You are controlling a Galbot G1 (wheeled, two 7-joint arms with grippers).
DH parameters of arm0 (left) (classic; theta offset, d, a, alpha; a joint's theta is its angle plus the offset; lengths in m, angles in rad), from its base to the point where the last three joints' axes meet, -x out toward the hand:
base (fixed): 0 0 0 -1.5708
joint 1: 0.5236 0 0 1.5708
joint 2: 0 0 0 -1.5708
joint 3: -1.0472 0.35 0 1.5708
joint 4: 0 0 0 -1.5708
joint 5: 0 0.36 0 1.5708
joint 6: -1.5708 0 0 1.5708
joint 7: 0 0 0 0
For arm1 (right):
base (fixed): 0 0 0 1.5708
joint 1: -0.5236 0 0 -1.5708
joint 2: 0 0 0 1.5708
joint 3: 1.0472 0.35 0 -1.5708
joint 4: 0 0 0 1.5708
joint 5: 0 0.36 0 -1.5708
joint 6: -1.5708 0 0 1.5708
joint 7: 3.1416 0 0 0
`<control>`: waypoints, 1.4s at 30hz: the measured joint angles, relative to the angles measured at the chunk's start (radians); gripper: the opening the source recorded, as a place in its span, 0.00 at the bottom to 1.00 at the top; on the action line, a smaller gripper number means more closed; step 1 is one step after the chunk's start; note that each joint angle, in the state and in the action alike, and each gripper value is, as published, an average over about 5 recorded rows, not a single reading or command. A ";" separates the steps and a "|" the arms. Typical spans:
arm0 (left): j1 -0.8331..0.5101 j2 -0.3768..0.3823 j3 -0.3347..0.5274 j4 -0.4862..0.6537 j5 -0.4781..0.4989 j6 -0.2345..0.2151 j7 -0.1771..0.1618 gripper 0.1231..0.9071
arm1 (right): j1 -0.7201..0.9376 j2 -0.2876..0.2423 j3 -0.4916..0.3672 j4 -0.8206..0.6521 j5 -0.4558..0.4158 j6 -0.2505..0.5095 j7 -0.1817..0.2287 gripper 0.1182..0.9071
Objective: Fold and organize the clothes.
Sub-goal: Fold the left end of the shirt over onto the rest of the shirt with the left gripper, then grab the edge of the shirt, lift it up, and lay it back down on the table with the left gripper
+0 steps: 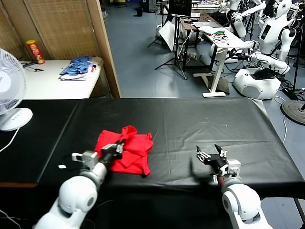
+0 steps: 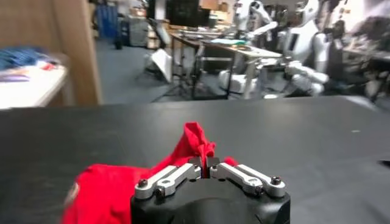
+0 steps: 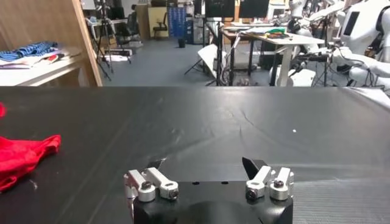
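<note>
The red T-shirt (image 1: 127,151) lies bunched up on the black counter (image 1: 190,124), toward the robot's left and near the front edge. The left gripper (image 1: 116,149) sits on the shirt with its fingers (image 2: 177,177) pinched tight on a fold of red cloth that stands up a little, though how much cloth it has is hard to see. The right gripper (image 1: 211,155) waits over bare counter well away from the shirt, with its fingers (image 3: 151,182) wide open and holding nothing.

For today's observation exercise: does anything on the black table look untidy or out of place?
Yes: the red T-shirt lies bunched, not flat, with a fold pinched upward by the shut left gripper. The open right gripper holds nothing.
</note>
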 joint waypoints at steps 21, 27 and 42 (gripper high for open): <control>0.005 -0.182 0.037 0.053 -0.032 -0.071 0.014 0.50 | 0.024 -0.005 -0.051 -0.019 -0.013 0.003 -0.035 0.86; 0.001 -0.193 0.015 0.041 -0.041 -0.089 0.019 0.83 | 0.067 -0.017 -0.115 -0.041 0.022 0.007 -0.072 0.86; 0.100 -0.016 -0.227 0.149 -0.021 -0.182 0.060 0.86 | 0.242 0.040 -0.413 -0.165 -0.047 0.041 -0.100 0.86</control>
